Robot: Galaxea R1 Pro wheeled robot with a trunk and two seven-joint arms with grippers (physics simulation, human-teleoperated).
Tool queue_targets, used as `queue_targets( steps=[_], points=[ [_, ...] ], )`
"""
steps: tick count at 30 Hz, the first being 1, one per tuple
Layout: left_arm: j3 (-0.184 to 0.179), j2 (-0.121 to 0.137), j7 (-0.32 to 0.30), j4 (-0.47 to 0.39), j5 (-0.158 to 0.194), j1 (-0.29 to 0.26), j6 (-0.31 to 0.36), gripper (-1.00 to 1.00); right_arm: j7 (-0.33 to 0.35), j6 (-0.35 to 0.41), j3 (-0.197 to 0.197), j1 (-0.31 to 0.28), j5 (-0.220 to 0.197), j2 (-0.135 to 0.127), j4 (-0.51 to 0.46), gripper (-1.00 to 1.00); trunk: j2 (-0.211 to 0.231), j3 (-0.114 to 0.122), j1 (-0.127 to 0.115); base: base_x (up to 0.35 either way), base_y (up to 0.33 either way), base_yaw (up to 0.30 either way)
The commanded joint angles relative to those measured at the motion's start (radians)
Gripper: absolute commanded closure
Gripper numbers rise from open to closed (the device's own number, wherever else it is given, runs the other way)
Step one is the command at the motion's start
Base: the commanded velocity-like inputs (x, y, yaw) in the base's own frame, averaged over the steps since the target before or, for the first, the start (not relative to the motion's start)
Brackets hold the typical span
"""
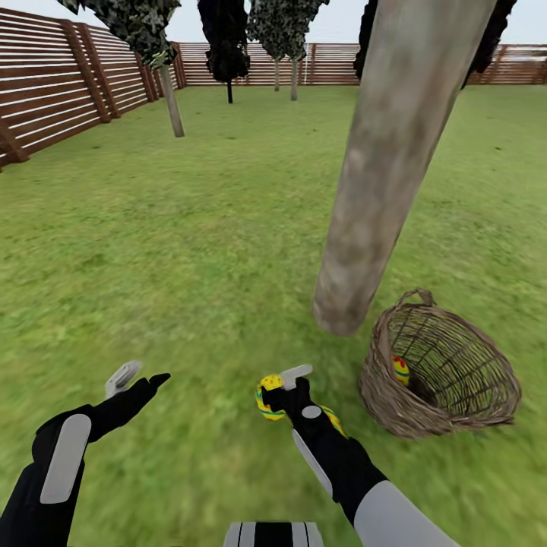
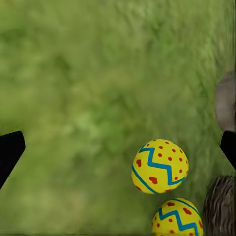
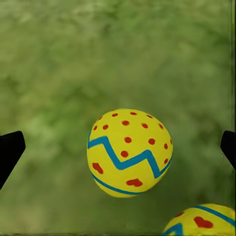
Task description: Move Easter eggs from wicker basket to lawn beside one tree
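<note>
Eggs: two yellow zigzag-banded Easter eggs [image 3: 129, 152] [image 3: 201, 220] lie on the mottled green lawn [image 1: 190, 251] by the pale grey-brown tree trunk [image 1: 387, 167] — a third [image 1: 400, 370] sits inside the tipped brown wicker basket [image 1: 456, 414].
Right gripper [image 1: 282, 389]: spread wide over an egg, holding nothing.
Left gripper [image 1: 139, 377]: spread wide, holding nothing.

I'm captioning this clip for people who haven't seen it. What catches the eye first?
A thick pale trunk leans across the middle of the lawn. At its foot a wicker basket lies tipped, one egg inside. Two more yellow eggs lie on the grass under the open right gripper.
</note>
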Motion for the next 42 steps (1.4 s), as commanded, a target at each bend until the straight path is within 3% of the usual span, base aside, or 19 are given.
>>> queue_targets(
  steps=[1, 9, 14, 24, 37, 42],
  points=[
    [0.001, 0.000, 0.010, -0.001, 0.010, 0.000, 0.005, -1.00, -0.008, 0.003, 0.003, -0.001, -0.011, 0.000, -0.001, -1.00, 0.000, 0.001, 0.000, -0.132, -0.039, -0.179],
    [0.001, 0.000, 0.006, 0.000, 0.012, 0.000, 0.006, -1.00, -0.008, 0.002, 0.003, -0.001, -0.011, 0.000, -0.001, -1.00, 0.000, 0.010, 0.000, -0.030, -0.009, -0.198],
    [0.000, 0.000, 0.006, 0.062, 0.009, 0.000, -0.001, -1.00, -0.008, 0.001, 0.004, -0.001, -0.011, 0.000, -0.001, -1.00, 0.000, 0.016, 0.000, -0.014, -0.012, -0.215],
    [-0.002, 0.000, 0.005, 0.075, 0.006, 0.000, -0.004, -1.00, -0.008, -0.001, 0.005, 0.001, -0.009, 0.000, 0.001, -1.00, 0.000, 0.026, 0.000, -0.075, -0.165, -0.204],
    [-0.001, 0.001, 0.004, 0.075, 0.007, 0.000, -0.004, -1.00, -0.008, -0.001, 0.030, 0.000, -0.009, 0.000, 0.002, -1.00, 0.000, 0.027, 0.000, -0.001, -0.005, -0.022],
    [-0.001, 0.001, 0.004, 0.075, 0.007, 0.000, -0.004, -1.00, -0.008, -0.001, 0.031, 0.001, -0.009, 0.000, 0.002, -1.00, 0.001, 0.046, -0.003, 0.000, 0.000, 0.000]
  ],
)
